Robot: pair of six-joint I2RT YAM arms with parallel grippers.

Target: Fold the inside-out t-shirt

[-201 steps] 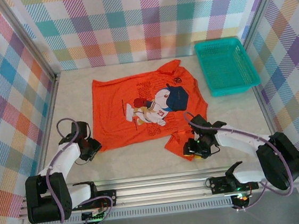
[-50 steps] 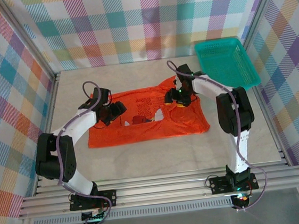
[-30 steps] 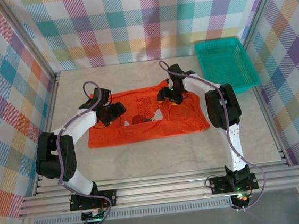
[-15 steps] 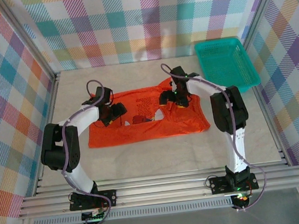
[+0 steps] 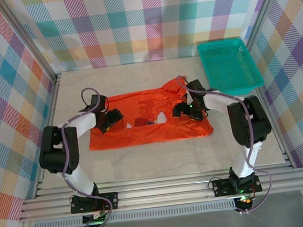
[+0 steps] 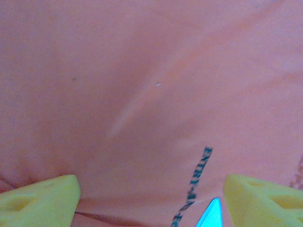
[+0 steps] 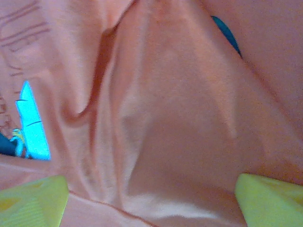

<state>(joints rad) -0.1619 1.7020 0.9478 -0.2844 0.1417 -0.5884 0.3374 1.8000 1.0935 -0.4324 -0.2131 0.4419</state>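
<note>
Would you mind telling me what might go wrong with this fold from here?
The t-shirt is folded unevenly, with a sleeve sticking up at the upper right, so the next fold may come out crooked. The left gripper and right gripper sit open, close to the cloth; their fingers might snag and drag the top layer. Creases by the right gripper could get pressed in.

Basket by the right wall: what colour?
Teal plastic basket, clearest in the top external view.

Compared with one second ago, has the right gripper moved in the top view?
Yes. The right gripper has shifted rightward and toward the near edge over the t-shirt, ending closer to the teal basket at its near left corner.
</note>
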